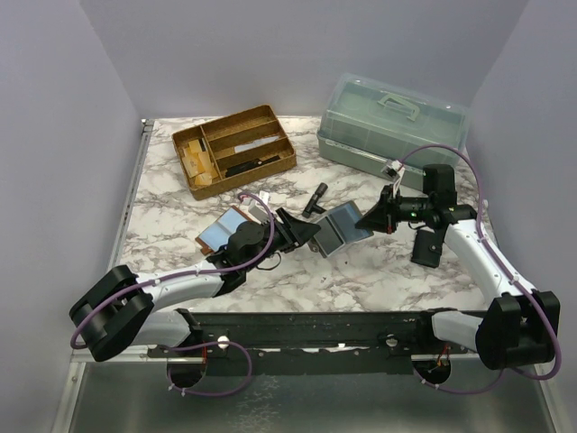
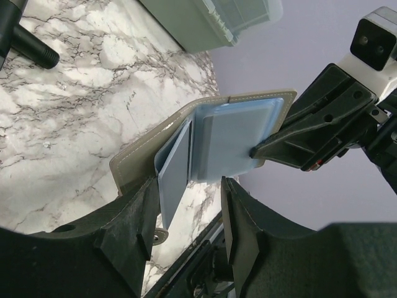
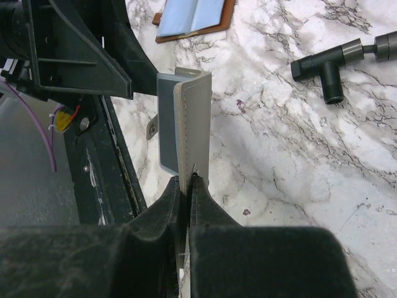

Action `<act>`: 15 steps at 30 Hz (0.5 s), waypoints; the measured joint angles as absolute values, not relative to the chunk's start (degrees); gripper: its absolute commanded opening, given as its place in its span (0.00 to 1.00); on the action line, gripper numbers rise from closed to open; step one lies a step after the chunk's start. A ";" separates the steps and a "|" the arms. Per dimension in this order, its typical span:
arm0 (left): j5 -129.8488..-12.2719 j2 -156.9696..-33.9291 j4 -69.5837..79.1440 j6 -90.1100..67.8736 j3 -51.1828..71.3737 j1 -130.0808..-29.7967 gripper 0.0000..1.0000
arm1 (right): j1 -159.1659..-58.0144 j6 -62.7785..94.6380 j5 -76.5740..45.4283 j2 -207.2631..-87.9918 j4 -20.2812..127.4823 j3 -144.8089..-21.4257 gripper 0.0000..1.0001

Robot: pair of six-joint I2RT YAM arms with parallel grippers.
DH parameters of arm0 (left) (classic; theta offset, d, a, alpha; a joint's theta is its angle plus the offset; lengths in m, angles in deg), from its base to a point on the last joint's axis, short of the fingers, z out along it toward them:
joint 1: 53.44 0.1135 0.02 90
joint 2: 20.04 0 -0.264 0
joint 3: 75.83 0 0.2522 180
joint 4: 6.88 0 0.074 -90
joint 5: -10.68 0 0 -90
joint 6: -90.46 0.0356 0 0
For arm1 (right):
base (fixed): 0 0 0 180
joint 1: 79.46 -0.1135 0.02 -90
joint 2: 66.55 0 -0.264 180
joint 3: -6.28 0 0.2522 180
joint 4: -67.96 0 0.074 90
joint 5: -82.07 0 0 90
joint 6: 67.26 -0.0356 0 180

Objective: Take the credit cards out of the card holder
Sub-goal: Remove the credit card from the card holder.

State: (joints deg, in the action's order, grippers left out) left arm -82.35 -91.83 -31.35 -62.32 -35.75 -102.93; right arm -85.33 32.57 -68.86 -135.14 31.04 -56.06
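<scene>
Your right gripper (image 3: 186,180) is clenched on the edge of the grey, stitched, folding card holder (image 3: 195,118) and holds it spread open over the white marbled table (image 3: 298,161), facing your left arm. Your left gripper (image 2: 191,186) is released, its fingers (image 2: 133,230) standing either side of one thin light-blue credit card (image 2: 173,177) that slants out of the left pocket. The second card (image 2: 239,133) sits flat in the right pocket. A brown holder (image 1: 224,231) with blue inserts lies open beside your left arm.
</scene>
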 measured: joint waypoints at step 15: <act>-82.20 -88.79 -30.20 -64.07 -35.75 -103.31 0.49 | -85.33 32.59 -68.42 -135.67 31.04 -56.06 0.00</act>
